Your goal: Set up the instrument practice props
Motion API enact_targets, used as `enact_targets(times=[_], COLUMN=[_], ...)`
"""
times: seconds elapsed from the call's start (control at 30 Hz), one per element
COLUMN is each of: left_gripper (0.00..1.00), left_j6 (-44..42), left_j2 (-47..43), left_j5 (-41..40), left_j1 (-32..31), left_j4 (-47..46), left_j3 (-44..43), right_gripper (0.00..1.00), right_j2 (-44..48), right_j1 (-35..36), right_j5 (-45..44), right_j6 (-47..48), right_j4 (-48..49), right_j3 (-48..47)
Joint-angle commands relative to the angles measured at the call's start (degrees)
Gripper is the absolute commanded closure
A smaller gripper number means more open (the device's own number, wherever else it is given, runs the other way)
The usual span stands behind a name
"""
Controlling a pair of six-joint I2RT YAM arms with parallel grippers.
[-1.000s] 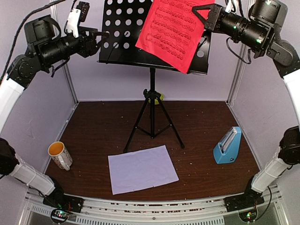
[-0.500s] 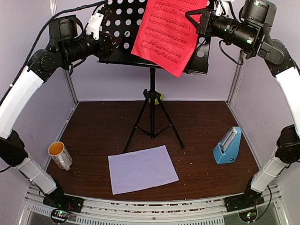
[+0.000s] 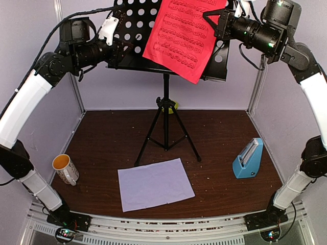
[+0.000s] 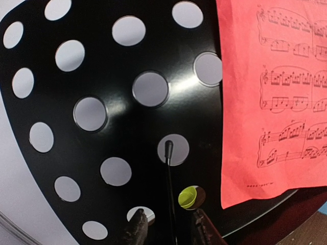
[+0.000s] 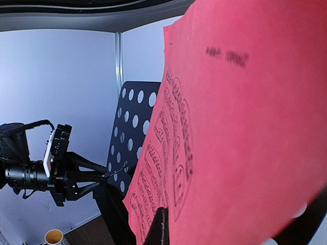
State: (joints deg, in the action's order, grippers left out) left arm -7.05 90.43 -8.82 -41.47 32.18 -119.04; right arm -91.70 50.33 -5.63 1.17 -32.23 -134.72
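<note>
The black perforated music stand (image 3: pixel 134 30) stands on its tripod (image 3: pixel 165 127) at the back. My right gripper (image 3: pixel 212 18) is shut on the top right edge of the red music sheet (image 3: pixel 181 35) and holds it tilted against the stand's front. In the right wrist view the red sheet (image 5: pixel 245 127) covers about the right half of the frame, with one finger (image 5: pixel 158 227) in front of it. My left gripper (image 3: pixel 121 51) is open at the stand's left edge. In its wrist view a thin black wire arm (image 4: pixel 169 189) of the stand (image 4: pixel 117 127) runs between the fingertips (image 4: pixel 137 229). The white sheet (image 3: pixel 156 184) and the blue metronome (image 3: pixel 249 159) lie on the table.
A white patterned mug (image 3: pixel 65 168) stands at the front left. A small green bowl (image 3: pixel 172 105) sits behind the tripod and shows through a stand hole (image 4: pixel 188 197). Pale walls and frame posts (image 3: pixel 76 87) enclose the brown table (image 3: pixel 102 138).
My left arm has swung right, bringing its gripper to the stand's left edge. My right gripper has shifted the red sheet a little left across the stand.
</note>
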Motion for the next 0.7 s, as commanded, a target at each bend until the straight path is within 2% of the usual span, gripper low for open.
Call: enact_targets(times=[0.0, 0.17, 0.37, 0.67], left_gripper=[0.78, 1.0, 1.0, 1.0], left_j6=[-1.2, -2.5, -2.6, -1.2], left_j2=[-0.5, -3.7, -6.8, -9.6], left_j5=[0.1, 0.8, 0.6, 7.4], left_j1=[-0.1, -0.1, -0.1, 1.3], left_j4=[-1.1, -7.5, -15.7, -26.1], left_j3=[-0.4, 4.6, 11.1, 17.6], right_gripper=[1.0, 1.0, 1.0, 1.0], right_j2=[-0.8, -1.3, -1.9, -3.4], right_j1=[-0.2, -0.3, -0.3, 0.0], right_j5=[-1.4, -2.3, -2.9, -1.5], right_j6=[1.2, 2.0, 2.6, 4.2], right_j4=[1.7, 2.3, 3.0, 5.7], right_j3=[-0.7, -0.9, -1.0, -1.2])
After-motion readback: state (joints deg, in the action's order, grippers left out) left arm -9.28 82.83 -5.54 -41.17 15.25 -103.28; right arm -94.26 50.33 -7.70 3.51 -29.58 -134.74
